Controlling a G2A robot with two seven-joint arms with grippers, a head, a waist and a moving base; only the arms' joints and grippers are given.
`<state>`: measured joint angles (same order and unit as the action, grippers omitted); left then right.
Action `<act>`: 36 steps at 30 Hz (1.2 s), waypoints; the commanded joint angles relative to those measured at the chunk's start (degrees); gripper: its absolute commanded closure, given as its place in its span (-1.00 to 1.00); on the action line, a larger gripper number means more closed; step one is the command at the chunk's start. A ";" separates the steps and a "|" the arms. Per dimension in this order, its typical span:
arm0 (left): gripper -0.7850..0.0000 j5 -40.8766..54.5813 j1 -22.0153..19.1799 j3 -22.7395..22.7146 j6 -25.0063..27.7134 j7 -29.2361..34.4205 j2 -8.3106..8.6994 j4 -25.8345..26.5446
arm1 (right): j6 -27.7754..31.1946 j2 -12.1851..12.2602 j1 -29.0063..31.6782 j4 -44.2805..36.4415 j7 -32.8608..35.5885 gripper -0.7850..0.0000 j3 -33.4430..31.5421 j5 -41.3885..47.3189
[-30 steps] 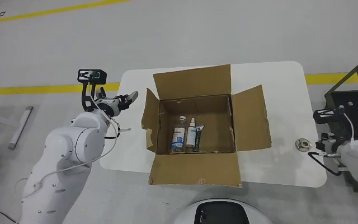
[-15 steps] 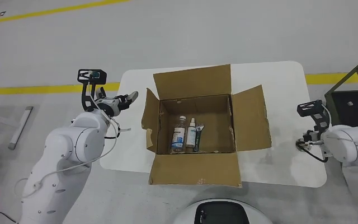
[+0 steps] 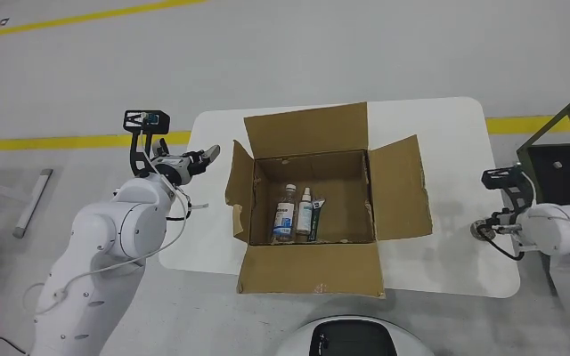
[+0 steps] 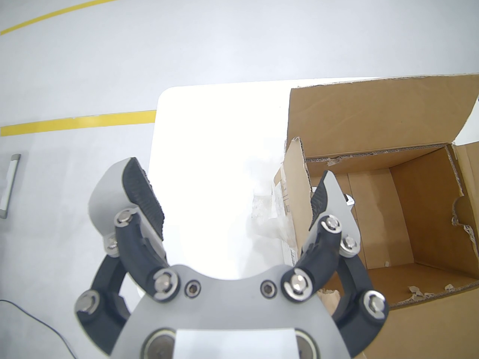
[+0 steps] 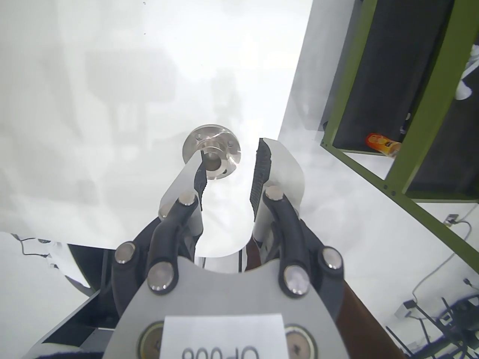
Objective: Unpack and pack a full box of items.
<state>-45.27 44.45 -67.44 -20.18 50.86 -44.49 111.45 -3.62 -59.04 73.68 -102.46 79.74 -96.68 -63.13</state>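
Note:
An open cardboard box (image 3: pixel 396 191) stands mid-table with its flaps spread. Inside lie a clear bottle (image 3: pixel 284 214), a small white spray bottle (image 3: pixel 305 211) and a dark-capped tube (image 3: pixel 316 216). My left gripper (image 3: pixel 210 157) (image 4: pixel 229 184) hangs open and empty above the table beside the box's (image 4: pixel 374 132) left flap. A round metal flange (image 3: pixel 482 230) (image 5: pixel 219 140) sits on the table near its right edge. My right gripper (image 5: pixel 232 158) is open just above the flange, one finger (image 5: pixel 200 177) overlapping its rim, not closed on it.
A green-framed rack (image 3: pixel 545 156) (image 5: pixel 423 87) stands off the table's right edge, with an orange can (image 5: pixel 383 143) low inside it. The white table (image 3: pixel 214 222) has bare room left of the box. Yellow floor lines (image 3: pixel 80 141) run behind.
My right arm has swung in from the right edge to the flange. The left arm and the box contents have not moved.

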 commanded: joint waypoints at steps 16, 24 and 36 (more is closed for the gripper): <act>-1.00 0.00 0.00 0.00 0.00 0.00 0.00 0.00 | 0.70 0.09 0.42 2.28 -3.18 0.19 1.05 2.39; -1.00 0.00 0.00 0.00 0.00 0.00 0.00 0.00 | 0.76 0.20 0.21 2.56 -3.41 0.15 1.67 2.40; -1.00 0.00 0.00 0.00 0.00 0.00 0.00 0.00 | -0.09 0.25 0.22 3.86 -4.26 0.12 3.14 1.40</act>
<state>-45.27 44.45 -67.44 -20.18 50.86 -44.49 111.45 -3.63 -58.79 73.93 -98.61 75.46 -93.62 -61.73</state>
